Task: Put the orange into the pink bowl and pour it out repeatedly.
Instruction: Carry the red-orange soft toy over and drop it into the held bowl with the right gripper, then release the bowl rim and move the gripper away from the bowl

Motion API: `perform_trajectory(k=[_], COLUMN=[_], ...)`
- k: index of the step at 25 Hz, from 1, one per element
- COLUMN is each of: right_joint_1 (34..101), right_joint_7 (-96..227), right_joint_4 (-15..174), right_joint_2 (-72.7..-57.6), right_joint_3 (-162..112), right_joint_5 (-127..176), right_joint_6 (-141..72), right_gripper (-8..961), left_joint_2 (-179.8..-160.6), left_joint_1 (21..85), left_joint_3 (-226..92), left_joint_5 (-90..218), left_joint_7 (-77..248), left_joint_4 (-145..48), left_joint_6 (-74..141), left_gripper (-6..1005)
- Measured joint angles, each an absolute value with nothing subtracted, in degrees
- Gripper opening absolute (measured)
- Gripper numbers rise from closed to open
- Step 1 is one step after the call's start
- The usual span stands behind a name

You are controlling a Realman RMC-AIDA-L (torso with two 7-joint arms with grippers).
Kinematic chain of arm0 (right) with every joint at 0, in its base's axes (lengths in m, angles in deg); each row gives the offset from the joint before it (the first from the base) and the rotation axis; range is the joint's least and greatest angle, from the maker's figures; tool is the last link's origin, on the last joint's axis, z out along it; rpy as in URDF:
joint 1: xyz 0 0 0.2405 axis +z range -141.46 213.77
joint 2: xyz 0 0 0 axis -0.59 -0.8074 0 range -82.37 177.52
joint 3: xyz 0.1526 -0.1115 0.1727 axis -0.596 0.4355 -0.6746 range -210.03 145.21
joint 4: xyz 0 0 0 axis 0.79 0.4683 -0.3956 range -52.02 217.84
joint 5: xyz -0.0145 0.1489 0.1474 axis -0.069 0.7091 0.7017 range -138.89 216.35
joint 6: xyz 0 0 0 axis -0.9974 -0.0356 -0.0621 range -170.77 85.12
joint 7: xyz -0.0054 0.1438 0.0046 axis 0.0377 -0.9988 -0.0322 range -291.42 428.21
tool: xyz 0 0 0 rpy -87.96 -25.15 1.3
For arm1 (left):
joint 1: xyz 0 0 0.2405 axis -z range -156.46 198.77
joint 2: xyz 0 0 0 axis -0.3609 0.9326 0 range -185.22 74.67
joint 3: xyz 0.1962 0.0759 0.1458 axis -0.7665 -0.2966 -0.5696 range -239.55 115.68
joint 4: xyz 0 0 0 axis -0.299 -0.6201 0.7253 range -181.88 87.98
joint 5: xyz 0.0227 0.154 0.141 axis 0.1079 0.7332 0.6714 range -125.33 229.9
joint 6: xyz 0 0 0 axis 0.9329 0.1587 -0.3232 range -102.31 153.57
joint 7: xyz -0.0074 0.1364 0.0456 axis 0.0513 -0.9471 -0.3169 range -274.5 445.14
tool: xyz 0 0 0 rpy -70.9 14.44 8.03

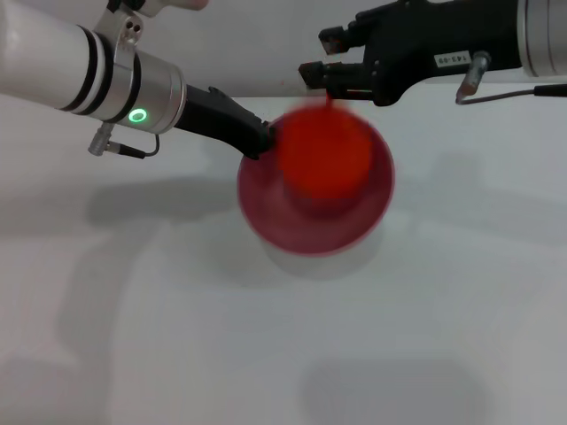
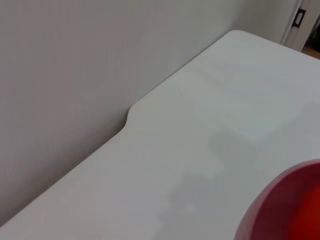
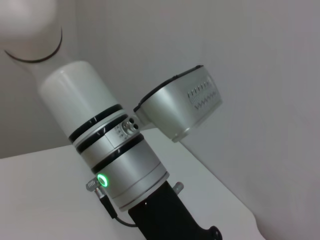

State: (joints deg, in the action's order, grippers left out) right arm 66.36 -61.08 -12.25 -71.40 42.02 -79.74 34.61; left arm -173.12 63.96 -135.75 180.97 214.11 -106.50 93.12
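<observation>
One orange (image 1: 324,152) is falling into the pink bowl (image 1: 315,232), and the orange looks blurry. The bowl is up above the white desk (image 1: 177,336), with its shadow under it. The left hand (image 1: 263,139) is closed on the bowl's rim. The right hand (image 1: 330,60) is just above the orange with its fingers (image 1: 335,38) apart, holding nothing.

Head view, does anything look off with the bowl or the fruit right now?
Nothing spilled or damaged. The orange is falling into the pink bowl and is blurred by motion. The left pincer holds the bowl's rim; the right pincer hovers open just above.
</observation>
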Motion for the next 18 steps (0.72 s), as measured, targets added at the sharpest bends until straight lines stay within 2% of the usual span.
perform_trajectory(k=[4, 8, 18], right_joint_1=[66.2, 65.8, 59.3], right_joint_7=[-60.9, -60.8, -53.7], right_joint_4=[-12.4, -12.8, -15.6], right_joint_2=[-71.42, -71.46, -71.80], right_joint_3=[41.7, 41.5, 32.7], right_joint_5=[-79.6, -79.6, -70.5], right_joint_6=[34.4, 33.6, 32.8], right_gripper=[454, 524, 524], left_joint_2=[-173.12, -173.12, -173.12], left_joint_1=[63.8, 63.6, 63.4], left_joint_3=[-135.8, -135.8, -137.6], left_joint_5=[181.1, 181.3, 181.0], left_joint_7=[214.1, 214.0, 214.3], left_joint_4=[-106.3, -106.2, -105.2], left_joint_6=[92.9, 92.7, 91.7], left_gripper=[43, 43, 43])
